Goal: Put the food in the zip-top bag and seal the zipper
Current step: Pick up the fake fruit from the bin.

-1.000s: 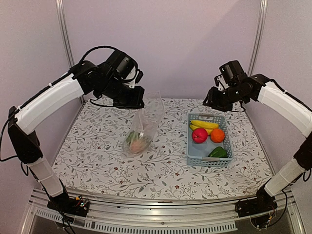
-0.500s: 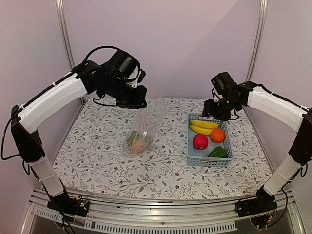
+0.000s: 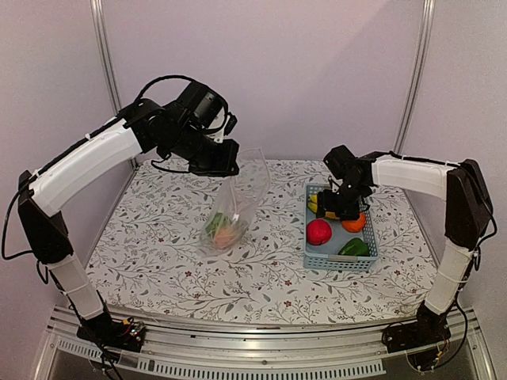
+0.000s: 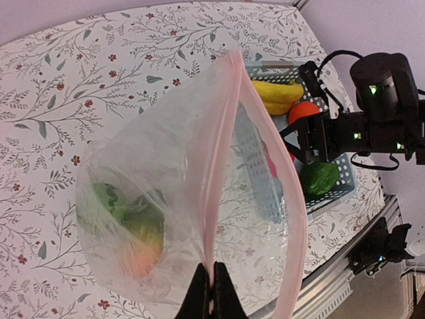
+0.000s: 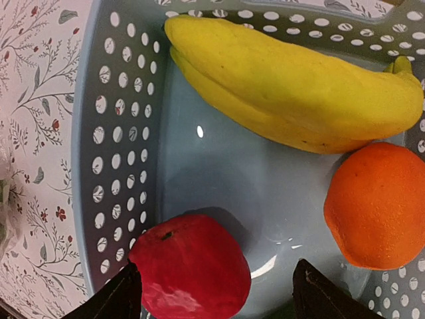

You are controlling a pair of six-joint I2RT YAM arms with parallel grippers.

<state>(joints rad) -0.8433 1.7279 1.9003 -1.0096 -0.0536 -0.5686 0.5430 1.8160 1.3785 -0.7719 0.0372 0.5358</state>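
Dangling over the surface [image 3: 158, 237], the zip-top bag [image 3: 238, 198] holds two pieces of food: one green piece [image 4: 126, 212] and one orange-pink piece [image 4: 143, 256]. The left gripper [image 4: 211, 289] is pinched tight on its pink zipper [image 4: 222, 166], and the mouth gapes. Four more sit in the blue basket [image 5: 119, 153] — one banana bunch [image 5: 292, 86], one orange [image 5: 378, 206], one red piece [image 5: 192, 266] and one dark-green piece [image 3: 354, 248]. The right gripper [image 5: 216, 296] hovers spread wide over the red piece — holding nothing.
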